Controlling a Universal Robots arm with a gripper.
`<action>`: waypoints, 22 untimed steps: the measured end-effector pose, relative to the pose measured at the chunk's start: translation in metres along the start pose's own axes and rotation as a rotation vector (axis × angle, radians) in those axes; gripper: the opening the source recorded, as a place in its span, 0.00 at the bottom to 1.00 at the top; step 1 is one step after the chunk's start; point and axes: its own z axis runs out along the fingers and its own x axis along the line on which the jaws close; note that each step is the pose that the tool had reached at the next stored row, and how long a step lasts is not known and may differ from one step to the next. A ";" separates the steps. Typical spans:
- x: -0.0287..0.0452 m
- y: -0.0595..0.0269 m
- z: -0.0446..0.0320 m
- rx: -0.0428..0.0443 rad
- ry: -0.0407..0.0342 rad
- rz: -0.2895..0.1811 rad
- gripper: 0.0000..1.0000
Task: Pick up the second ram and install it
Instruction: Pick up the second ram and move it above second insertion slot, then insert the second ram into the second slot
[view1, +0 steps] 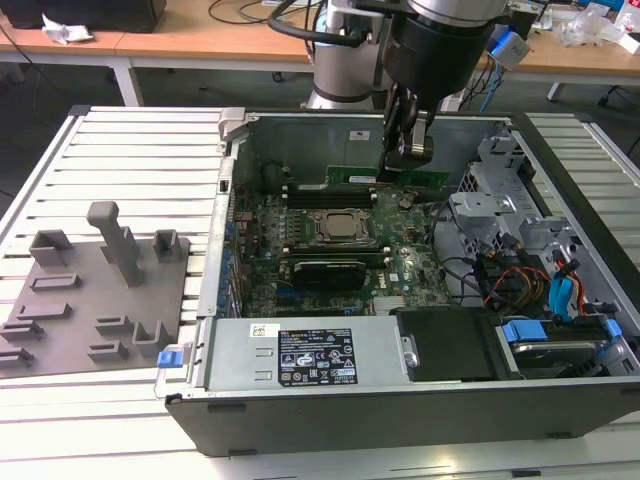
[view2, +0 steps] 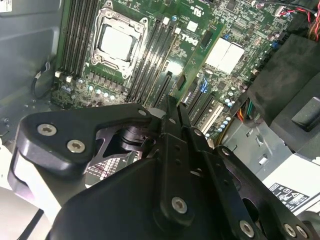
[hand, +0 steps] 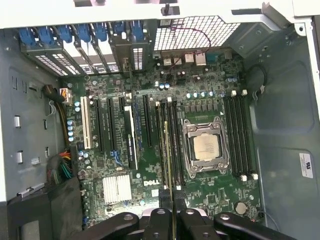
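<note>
I see the gripper hanging inside the open computer case, over the far side of the motherboard in the exterior view. Its fingers are clenched on the second ram, a long green strip held edge-down and level, running across toward the exterior view's right, just above the far bank of memory slots. In the first wrist view the two fingertips pinch the strip, and the second ram shows edge-on as a thin line lying along the slots beside the processor socket; I cannot tell whether its lower edge touches a slot or sits just above one. In the second wrist view the second ram rises tilted from between the black fingers, with the motherboard and socket behind it.

In the exterior view, another green strip already sits seated in a slot on the near side of the socket. The grey fixture blocks lie on the slatted table well apart from the case, on the exterior view's left, with nothing green in them that I can see. Drive cables and a blue-tabbed bay fill the case's right end
</note>
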 end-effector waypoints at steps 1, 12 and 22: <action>0.0000 0.0000 0.0000 0.0000 0.0000 0.000 0.14; 0.0000 -0.0001 0.0008 0.0000 -0.0003 0.000 0.14; 0.0011 -0.0009 0.0141 0.0000 -0.0001 0.000 0.14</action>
